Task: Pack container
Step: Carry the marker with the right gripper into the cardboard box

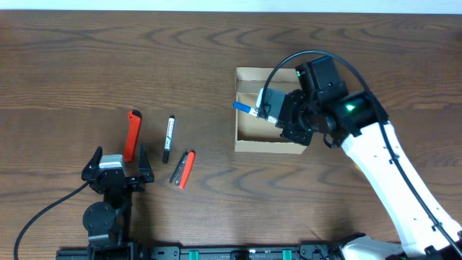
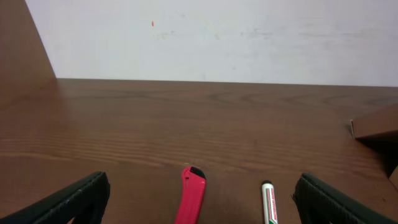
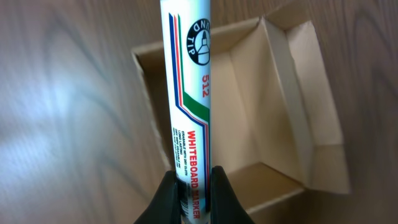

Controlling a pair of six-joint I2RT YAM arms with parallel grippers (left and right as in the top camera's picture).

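One cardboard box (image 1: 268, 146) is sitting open on the table (image 1: 108, 58), right of the middle, its flaps standing out and its brown inside (image 3: 261, 106) showing. One white whiteboard marker (image 1: 245, 109) with a blue cap is hanging over the box's left part, blue end pointing left. The right claw (image 1: 268, 110) is clamping that marker (image 3: 189, 93) by its lower end, its black fingers (image 3: 163, 196) pressing on both sides.

Well to the left, loose things are lying on the wood. One is a white marker (image 1: 168, 137) with black ends. One is a long red tool (image 1: 132, 133) with a dark tip. A red piece and a dark piece (image 1: 182, 168) are lying side by side; whether they are one thing or two I cannot tell.

The left claw (image 1: 120, 160) is resting by the near edge, its fingers (image 2: 71, 202) spreading wide apart and gripping nothing, with the red tool (image 2: 193, 196) lying just ahead between them.

The table is showing dark brown wood grain. Behind it a plain pale wall (image 2: 217, 37) is rising.
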